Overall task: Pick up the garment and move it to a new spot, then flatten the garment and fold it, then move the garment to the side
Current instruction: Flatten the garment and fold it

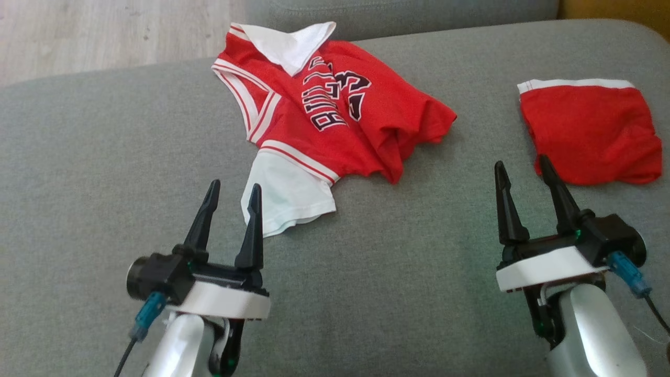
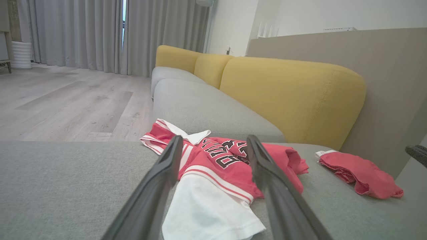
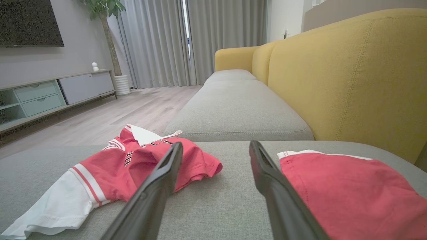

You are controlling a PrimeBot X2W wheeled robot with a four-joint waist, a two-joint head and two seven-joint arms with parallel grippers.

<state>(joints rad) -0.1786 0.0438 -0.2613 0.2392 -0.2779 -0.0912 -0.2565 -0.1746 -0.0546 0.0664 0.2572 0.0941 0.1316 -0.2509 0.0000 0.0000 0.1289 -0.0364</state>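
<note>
With the left tool (image 1: 235,185) and the right tool (image 1: 522,162) both held apart and empty, short of the crumpled red jersey (image 1: 335,120) lying mid-seat on the grey sofa (image 1: 104,157), only the near white sleeve (image 1: 285,191) may be pinched, so that the jersey is dragged bunched rather than lifted.

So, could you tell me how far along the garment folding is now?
Done: the red shorts look folded, lying at the right of the cushion. In hand: nothing; the left gripper and right gripper are open and empty. Left: the jersey lies crumpled, so lifting, flattening, folding and setting aside all remain.
</note>
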